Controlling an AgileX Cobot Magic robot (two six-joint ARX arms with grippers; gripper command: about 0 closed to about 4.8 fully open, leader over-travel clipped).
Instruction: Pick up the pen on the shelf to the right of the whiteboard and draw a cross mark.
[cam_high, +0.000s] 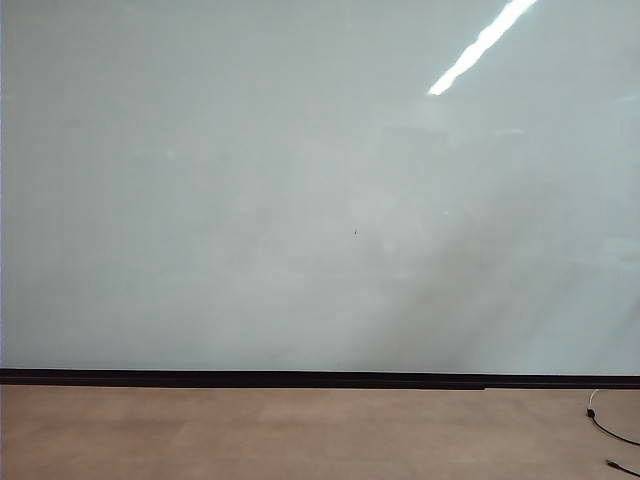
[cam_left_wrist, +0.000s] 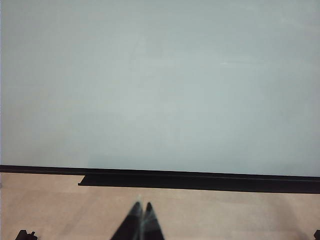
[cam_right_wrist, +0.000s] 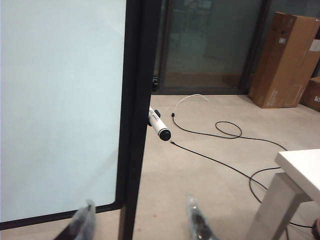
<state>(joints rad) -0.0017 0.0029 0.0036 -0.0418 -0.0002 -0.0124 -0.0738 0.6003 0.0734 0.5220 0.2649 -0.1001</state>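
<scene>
The whiteboard (cam_high: 300, 190) fills the exterior view, with its black strip along the lower edge; neither gripper shows there. No cross mark is in view on it. In the right wrist view the pen (cam_right_wrist: 159, 126), white-barrelled with a dark end, sticks out from behind the board's black side frame (cam_right_wrist: 136, 100); the shelf under it is hidden. My right gripper (cam_right_wrist: 141, 217) is open, its fingers straddling the frame well short of the pen. My left gripper (cam_left_wrist: 142, 206) is shut with nothing in it, pointing at the whiteboard (cam_left_wrist: 160, 85) over the tan floor.
Black cables (cam_right_wrist: 225, 131) trail over the floor beyond the pen. A white table corner (cam_right_wrist: 300, 167) stands near the right gripper, and cardboard boxes (cam_right_wrist: 285, 60) lean by a glass door. The same cables lie at the floor's right in the exterior view.
</scene>
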